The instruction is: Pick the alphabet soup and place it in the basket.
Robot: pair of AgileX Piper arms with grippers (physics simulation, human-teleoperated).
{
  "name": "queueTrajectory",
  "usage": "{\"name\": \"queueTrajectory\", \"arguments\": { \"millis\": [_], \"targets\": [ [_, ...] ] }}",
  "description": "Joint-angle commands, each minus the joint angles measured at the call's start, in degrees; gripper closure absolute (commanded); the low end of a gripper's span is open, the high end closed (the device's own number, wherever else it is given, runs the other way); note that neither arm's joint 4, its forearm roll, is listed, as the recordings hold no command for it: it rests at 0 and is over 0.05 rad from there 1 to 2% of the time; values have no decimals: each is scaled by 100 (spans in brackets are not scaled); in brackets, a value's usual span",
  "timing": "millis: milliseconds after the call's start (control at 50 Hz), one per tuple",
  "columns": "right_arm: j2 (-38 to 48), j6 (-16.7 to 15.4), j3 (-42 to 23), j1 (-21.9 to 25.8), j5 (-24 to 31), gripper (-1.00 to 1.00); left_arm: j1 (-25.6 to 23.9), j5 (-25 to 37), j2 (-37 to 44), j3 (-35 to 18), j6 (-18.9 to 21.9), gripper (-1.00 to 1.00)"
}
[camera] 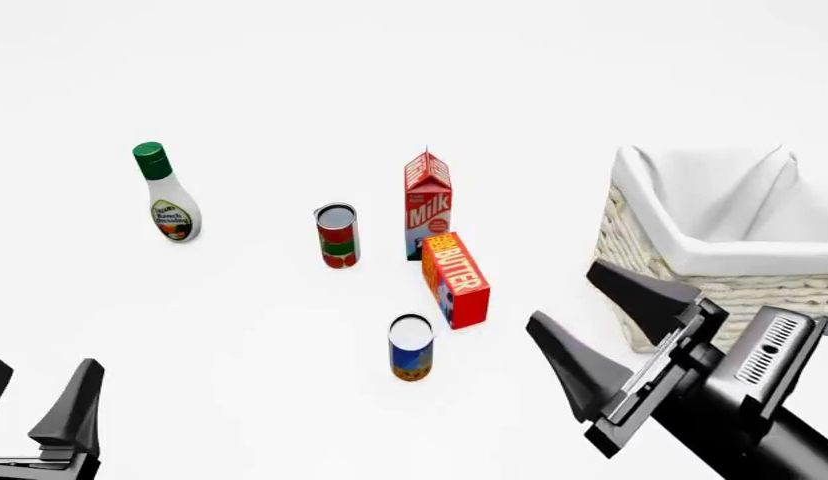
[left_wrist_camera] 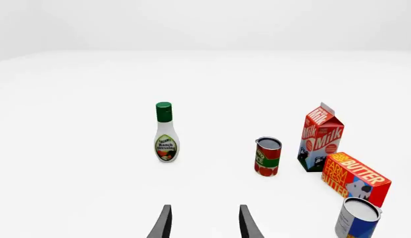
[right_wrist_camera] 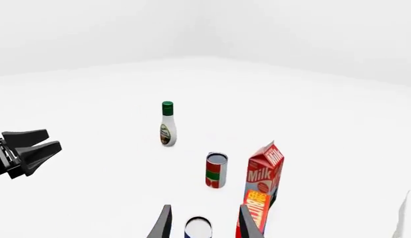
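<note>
To the right of the alphabet soup (camera: pixel 411 347), right gripper (camera: pixel 609 330) spread.

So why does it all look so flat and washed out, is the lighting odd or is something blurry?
Front view: even white light, table and backdrop merge, only faint shadows under the alphabet soup and the basket; all is sharp. Left wrist view: the ranch bottle is crisp, without glare. Right wrist view: also sharp, a faint grey seam marks the far edge; the milk carton shows no blur.
</note>
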Motion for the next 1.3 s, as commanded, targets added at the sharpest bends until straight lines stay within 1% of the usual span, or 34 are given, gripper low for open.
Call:
{"name": "queueTrajectory", "arguments": {
  "millis": [20,200,520,1060,1300],
  "targets": [
    [484,34,-4,38,-369,-100,0,0,0,0,0,-100],
    [1175,88,-43,92,-855,-100,0,0,0,0,0,-100],
    [2036,207,-23,43,-1514,-100,0,0,0,0,0,-100],
    [3531,287,-342,46,-2331,-100,0,0,0,0,0,-100],
    [4020,318,-490,31,-2545,-100,0,0,0,0,0,-100]
  ]
}}
